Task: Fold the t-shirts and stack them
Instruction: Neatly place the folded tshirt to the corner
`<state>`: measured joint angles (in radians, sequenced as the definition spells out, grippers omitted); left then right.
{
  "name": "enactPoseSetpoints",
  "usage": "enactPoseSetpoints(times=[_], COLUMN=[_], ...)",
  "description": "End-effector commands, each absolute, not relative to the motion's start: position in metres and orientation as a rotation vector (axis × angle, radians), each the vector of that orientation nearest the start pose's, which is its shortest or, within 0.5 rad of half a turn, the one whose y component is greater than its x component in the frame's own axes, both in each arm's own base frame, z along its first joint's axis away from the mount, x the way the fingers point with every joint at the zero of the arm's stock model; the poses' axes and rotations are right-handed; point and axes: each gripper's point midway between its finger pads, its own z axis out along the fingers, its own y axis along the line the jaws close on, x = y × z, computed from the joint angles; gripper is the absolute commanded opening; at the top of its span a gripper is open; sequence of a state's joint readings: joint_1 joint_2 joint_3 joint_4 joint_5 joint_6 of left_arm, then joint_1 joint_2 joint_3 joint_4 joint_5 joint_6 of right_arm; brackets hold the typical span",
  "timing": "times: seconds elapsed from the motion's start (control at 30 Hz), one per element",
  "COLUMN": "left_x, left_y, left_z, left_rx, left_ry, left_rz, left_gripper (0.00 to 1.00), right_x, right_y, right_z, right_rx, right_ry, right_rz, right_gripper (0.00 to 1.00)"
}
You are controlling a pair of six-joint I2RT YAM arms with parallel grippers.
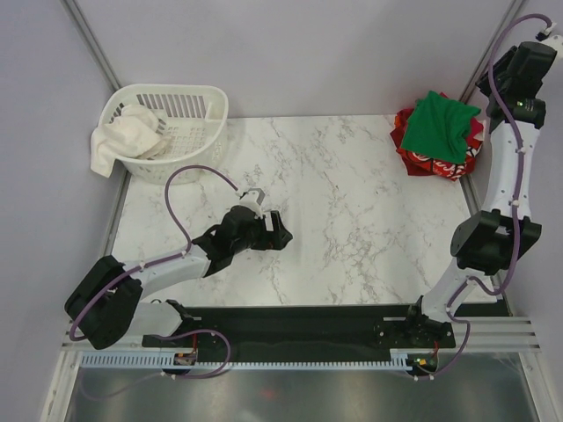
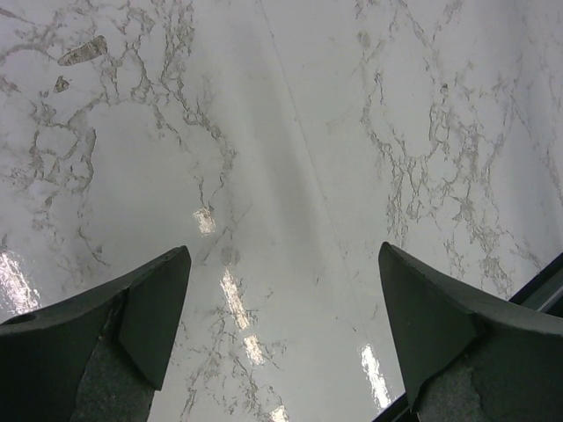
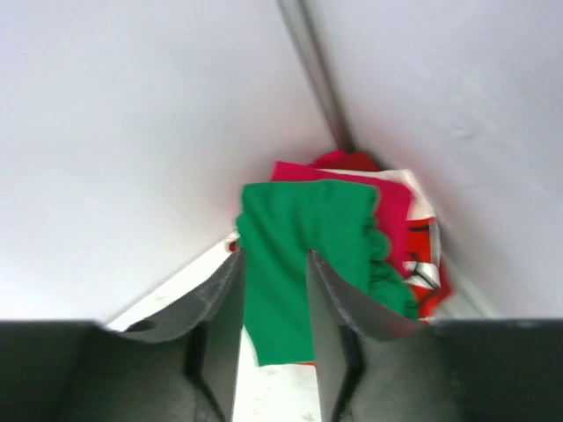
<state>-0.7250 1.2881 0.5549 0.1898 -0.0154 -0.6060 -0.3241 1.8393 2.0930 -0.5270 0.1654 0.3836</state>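
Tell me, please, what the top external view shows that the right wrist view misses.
Only the top external view: the white slatted plastic basket holding white cloth, and the left arm. Only the right wrist view: its own dark jaws, slightly apart. Both: the plain bright green t-shirt atop the crimson t-shirt and the white-printed red t-shirt.

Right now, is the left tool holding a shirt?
No, the left tool is open over the marble table, nothing between its fingers.

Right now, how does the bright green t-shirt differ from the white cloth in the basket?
The bright green cloth t-shirt is folded flat; the white cloth is crumpled. The green t-shirt tops the red shirts at far right; the white cloth hangs over the white slatted plastic basket at far left. Both are soft fabric.
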Motion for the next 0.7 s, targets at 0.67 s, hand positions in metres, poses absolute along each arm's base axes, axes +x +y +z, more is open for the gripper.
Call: enactPoseSetpoints(times=[0.67], left_x=[0.273], left_y=[-0.263], left_z=[0.102], left_rx=[0.104], left_ry=[2.157], left_rz=[-0.787], left_gripper=[0.93], right_x=[0.588], right_y=[-0.256], right_z=[0.208], right_rx=[0.879], right_ry=[1.917], right_rz=[0.152], right_gripper=[0.34])
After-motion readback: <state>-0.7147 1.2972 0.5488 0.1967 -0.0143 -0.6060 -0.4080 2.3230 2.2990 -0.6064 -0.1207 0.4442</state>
